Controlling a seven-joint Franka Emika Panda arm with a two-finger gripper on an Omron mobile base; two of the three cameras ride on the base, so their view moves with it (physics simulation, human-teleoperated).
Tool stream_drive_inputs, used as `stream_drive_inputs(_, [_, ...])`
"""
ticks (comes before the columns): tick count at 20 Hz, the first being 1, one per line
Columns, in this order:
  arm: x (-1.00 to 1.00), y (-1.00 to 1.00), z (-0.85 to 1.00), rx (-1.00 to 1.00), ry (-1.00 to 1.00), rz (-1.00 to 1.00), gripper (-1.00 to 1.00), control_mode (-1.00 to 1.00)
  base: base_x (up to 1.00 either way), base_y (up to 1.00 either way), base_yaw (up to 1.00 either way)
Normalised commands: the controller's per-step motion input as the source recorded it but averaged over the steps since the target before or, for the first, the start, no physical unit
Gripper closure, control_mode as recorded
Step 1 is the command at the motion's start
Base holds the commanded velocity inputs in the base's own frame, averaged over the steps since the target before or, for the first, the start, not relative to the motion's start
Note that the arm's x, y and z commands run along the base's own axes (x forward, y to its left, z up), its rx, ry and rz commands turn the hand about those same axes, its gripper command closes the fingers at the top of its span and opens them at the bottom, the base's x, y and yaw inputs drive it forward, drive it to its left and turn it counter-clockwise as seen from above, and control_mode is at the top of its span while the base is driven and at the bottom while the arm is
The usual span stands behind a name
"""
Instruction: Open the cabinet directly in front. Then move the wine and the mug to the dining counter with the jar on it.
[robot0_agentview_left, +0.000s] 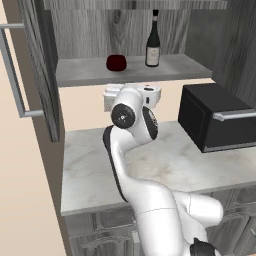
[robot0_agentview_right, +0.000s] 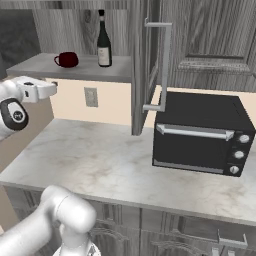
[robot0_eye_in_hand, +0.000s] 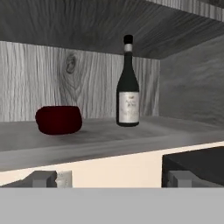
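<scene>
The cabinet already stands open, its left door swung out at about 9 o'clock in the left base view, with the long silver handle jutting into the room. That door is the first hazard: an arm swinging wide to the left on the way out could clip the door edge or catch on the handle.

Next along, the mug sits on the cabinet shelf, at roughly 9 o'clock from the centre of the hand view, well apart from the bottle. It is squat and rounded, so fingers closing off-centre would likely push it back toward the rear wall rather than seat on it.

The claw hangs below the shelf's front edge, fingers spread wide and holding nothing; one fingertip shows at 7 o'clock in the hand view. Rising straight up from here risks striking the underside or lip of the shelf, so I judge it has to back off a little before lifting.

Further right, the wine stands upright at about 12 o'clock in that view, near the shelf's back. Tall and slim, it would tip easily under a sideways nudge, and a fall could roll it off the shelf or into the mug. A high grip near the neck could also let it swing.

At far right, the black oven sits on the marble surface at 3 o'clock in the left base view; a bottle carried low could knock its top.
</scene>
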Motion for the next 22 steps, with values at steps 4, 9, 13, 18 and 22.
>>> stream_drive_inputs(4, [0.00, 0.00, 0.00, 0.00, 0.00, 0.00, -1.00, -1.00, 0.00, 0.00, 0.00])
stream_drive_inputs(9, [-0.07, 0.04, 0.13, 0.00, 0.00, 0.00, -1.00, -1.00, 0.00, 0.00, 0.00])
stream_drive_inputs(13, [-0.36, 0.01, 0.30, 0.06, 0.00, 0.01, -1.00, -1.00, 0.00, 0.00, 0.00])
stream_drive_inputs(18, [-0.13, 0.01, 0.26, 0.06, -0.09, 0.00, -1.00, -1.00, 0.00, 0.00, 0.00])
stream_drive_inputs(22, [0.04, 0.22, 0.00, 0.01, -0.06, 0.00, -1.00, -1.00, 0.00, 0.00, 0.00])
